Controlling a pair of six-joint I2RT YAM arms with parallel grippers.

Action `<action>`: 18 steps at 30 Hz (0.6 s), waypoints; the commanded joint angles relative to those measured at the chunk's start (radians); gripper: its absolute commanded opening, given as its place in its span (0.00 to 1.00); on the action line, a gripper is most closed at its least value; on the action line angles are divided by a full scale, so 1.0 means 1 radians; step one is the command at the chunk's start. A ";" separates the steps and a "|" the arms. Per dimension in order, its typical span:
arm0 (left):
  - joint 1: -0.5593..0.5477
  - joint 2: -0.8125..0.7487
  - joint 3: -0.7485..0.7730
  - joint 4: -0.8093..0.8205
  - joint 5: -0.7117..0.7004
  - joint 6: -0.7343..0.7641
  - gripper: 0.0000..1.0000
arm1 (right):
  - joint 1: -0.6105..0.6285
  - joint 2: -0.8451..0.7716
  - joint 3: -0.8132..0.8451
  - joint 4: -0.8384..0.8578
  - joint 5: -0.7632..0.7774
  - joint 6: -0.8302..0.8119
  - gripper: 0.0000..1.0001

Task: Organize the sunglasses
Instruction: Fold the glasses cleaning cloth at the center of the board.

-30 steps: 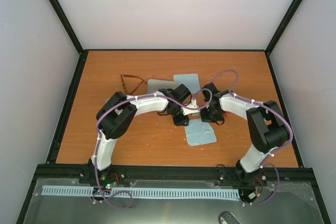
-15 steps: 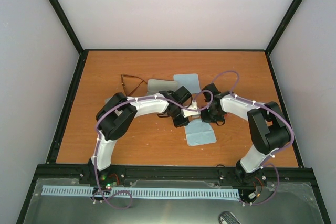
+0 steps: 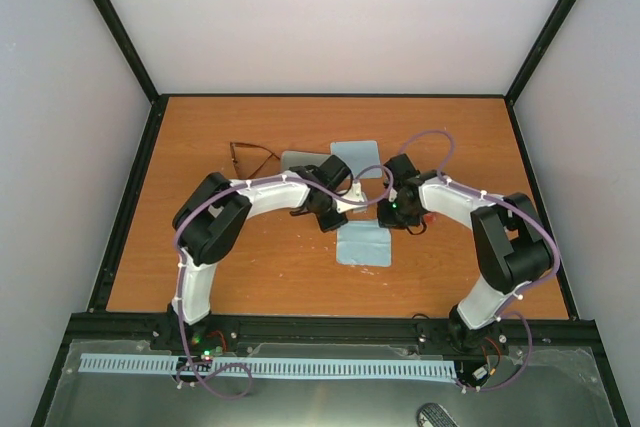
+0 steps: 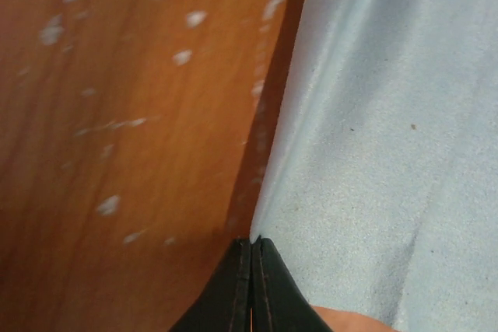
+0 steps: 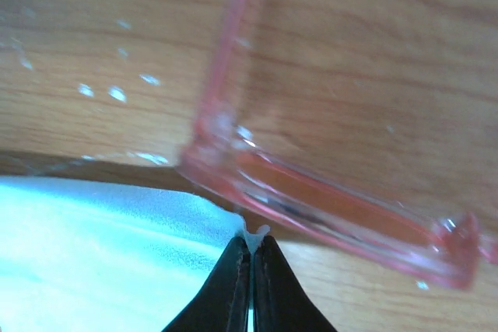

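Left wrist view shows the left pincer shut on the cloth edge. The right pincer is shut on a corner too. Both hold only a tiny bit, so the cloth may slip out. A pink thing lies just beside the right pincer and may get bumped. The brown sunglasses lie at the upper left of the top view, well apart. Bare tabletop at the upper right gives room to move.
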 commanded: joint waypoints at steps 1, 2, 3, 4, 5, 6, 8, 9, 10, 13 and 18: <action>0.044 -0.050 -0.015 0.013 -0.057 0.052 0.00 | 0.007 0.038 0.070 0.040 -0.048 -0.043 0.03; 0.049 -0.055 -0.018 0.017 -0.058 0.056 0.00 | 0.010 0.050 0.085 0.040 -0.051 -0.051 0.03; 0.052 -0.059 -0.019 0.022 -0.062 0.059 0.00 | 0.013 0.060 0.100 0.040 -0.054 -0.061 0.03; 0.053 -0.062 -0.022 0.026 -0.066 0.063 0.00 | 0.015 0.070 0.113 0.041 -0.057 -0.069 0.03; 0.054 -0.065 -0.021 0.032 -0.068 0.064 0.00 | 0.016 0.079 0.126 0.042 -0.060 -0.077 0.03; 0.057 -0.066 -0.020 0.036 -0.070 0.065 0.00 | 0.016 0.092 0.136 0.041 -0.065 -0.083 0.03; 0.059 -0.070 -0.017 0.045 -0.078 0.063 0.01 | 0.018 0.108 0.154 0.046 -0.075 -0.096 0.03; 0.060 -0.072 -0.016 0.050 -0.083 0.064 0.01 | 0.017 0.112 0.158 0.051 -0.078 -0.103 0.03; 0.062 -0.076 -0.015 0.055 -0.088 0.064 0.01 | 0.019 0.115 0.158 0.056 -0.081 -0.108 0.03; 0.062 -0.100 -0.018 0.066 -0.083 0.055 0.01 | 0.018 0.114 0.152 0.055 -0.076 -0.125 0.03; 0.062 -0.153 -0.037 0.063 -0.038 0.011 0.00 | 0.019 0.083 0.100 0.062 -0.067 -0.131 0.03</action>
